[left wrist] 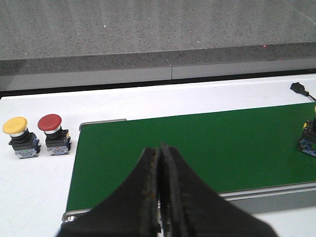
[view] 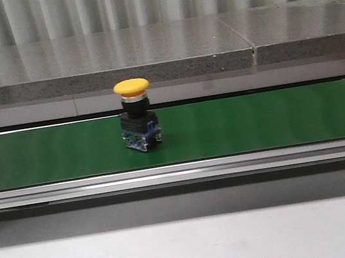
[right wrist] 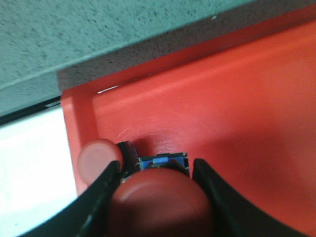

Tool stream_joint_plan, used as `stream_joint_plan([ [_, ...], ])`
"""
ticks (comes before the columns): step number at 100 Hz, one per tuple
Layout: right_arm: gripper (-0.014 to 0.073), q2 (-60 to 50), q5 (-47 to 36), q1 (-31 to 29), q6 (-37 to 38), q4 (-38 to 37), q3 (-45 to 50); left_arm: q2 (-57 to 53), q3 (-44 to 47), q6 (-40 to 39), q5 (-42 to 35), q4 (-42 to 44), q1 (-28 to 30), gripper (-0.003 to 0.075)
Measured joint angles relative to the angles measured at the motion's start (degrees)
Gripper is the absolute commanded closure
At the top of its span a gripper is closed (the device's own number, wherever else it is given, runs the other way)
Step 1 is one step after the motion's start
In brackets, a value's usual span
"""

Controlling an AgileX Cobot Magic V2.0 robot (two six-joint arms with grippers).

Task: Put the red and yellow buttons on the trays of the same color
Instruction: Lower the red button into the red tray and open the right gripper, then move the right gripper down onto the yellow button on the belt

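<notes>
A yellow button [view: 131,87] stands upright on the green belt [view: 256,123]; the left wrist view cuts it off at the frame's edge [left wrist: 309,140]. Another yellow button [left wrist: 16,126] and a red button [left wrist: 50,122] stand side by side on the white table beyond the belt's end. My left gripper [left wrist: 160,148] is shut and empty, hovering over the belt [left wrist: 197,148]. My right gripper [right wrist: 157,165] is shut on a red button [right wrist: 158,200] well above the red tray [right wrist: 222,98]. A second red button [right wrist: 98,159] lies by the tray's corner. No yellow tray is in view.
A grey stone ledge [view: 148,54] runs behind the belt, and a metal rail [view: 179,173] borders its near side. A black connector [left wrist: 297,88] lies on the white table beyond the belt. The red tray's wall [right wrist: 74,123] stands well below my right fingers.
</notes>
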Motion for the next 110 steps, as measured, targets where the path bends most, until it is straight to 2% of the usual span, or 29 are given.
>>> stream_joint_plan([
  [39, 0.0431, 9.1, -0.2, 0.0, 0.1, 0.0, -7.0, 0.0, 0.0, 0.0, 0.0, 0.0, 0.0, 0.0740],
  [91, 0.0428, 14.8, -2.3, 0.0, 0.1, 0.1, -9.5, 0.0, 0.0, 0.0, 0.0, 0.0, 0.0, 0.0740],
  [98, 0.0410, 15.1, -2.4, 0.0, 0.1, 0.1, -9.5, 0.0, 0.0, 0.0, 0.0, 0.0, 0.0, 0.0740],
  [110, 0.0297, 15.3, -2.6, 0.0, 0.3, 0.1, -9.5, 0.0, 0.0, 0.0, 0.0, 0.0, 0.0, 0.0740],
])
